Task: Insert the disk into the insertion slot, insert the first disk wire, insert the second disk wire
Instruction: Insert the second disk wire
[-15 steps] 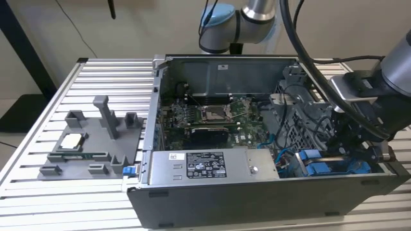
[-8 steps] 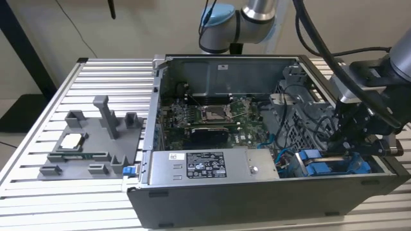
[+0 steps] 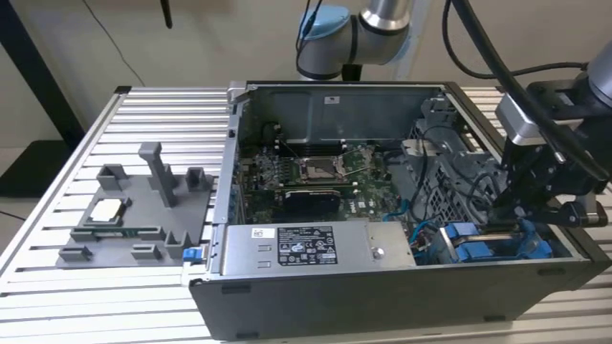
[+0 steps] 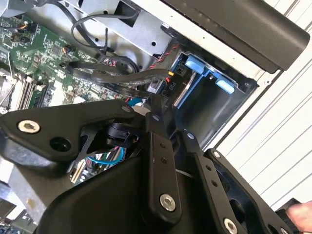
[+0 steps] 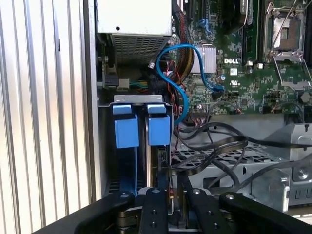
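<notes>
Black gripper (image 3: 521,215) lowered at the drive bay of an open computer case (image 3: 383,301).

The blue-framed disk (image 5: 157,146) stands edge-on inside the grey metal insertion slot (image 5: 105,146); glossy black cables (image 5: 214,146) loop beside it. Whether the claw is open, I cannot tell.

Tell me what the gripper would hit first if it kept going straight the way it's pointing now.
Probably the disk standing in the insertion slot: the gripper points down at its edge beside the blue tabs. Depth is unclear, so a black cable might come first.
</notes>
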{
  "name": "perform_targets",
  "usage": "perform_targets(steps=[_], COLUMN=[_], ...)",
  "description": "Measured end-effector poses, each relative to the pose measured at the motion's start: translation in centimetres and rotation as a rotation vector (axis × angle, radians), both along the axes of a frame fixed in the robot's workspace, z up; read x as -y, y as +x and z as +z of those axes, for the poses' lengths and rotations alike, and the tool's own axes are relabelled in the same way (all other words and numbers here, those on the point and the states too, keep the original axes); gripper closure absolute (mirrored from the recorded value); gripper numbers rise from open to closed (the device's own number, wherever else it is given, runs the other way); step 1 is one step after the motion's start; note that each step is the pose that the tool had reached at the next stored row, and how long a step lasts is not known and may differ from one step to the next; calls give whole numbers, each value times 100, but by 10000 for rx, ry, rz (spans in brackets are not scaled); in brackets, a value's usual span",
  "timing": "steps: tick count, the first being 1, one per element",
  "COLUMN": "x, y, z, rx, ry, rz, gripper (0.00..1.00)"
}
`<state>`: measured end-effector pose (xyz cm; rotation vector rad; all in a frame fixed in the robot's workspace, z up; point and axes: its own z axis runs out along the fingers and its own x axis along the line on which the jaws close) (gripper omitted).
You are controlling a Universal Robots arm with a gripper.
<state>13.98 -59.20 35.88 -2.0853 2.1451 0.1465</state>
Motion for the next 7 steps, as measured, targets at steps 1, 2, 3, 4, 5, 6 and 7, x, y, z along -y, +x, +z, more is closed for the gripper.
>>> perform_targets(steps=[1,2,3,4,5,6,7], x=[0,0,0,0,0,0,0], y=[0,0,0,0,0,0,0], z=[5,7,7,8,8,8,8], rx=[0,-1,-1,0,0,0,-1], ry=[1,0,1,-3,-5,-5,-5], rz=[0,0,0,0,0,0,0], gripper=[76,76,76,76,76,76,76])
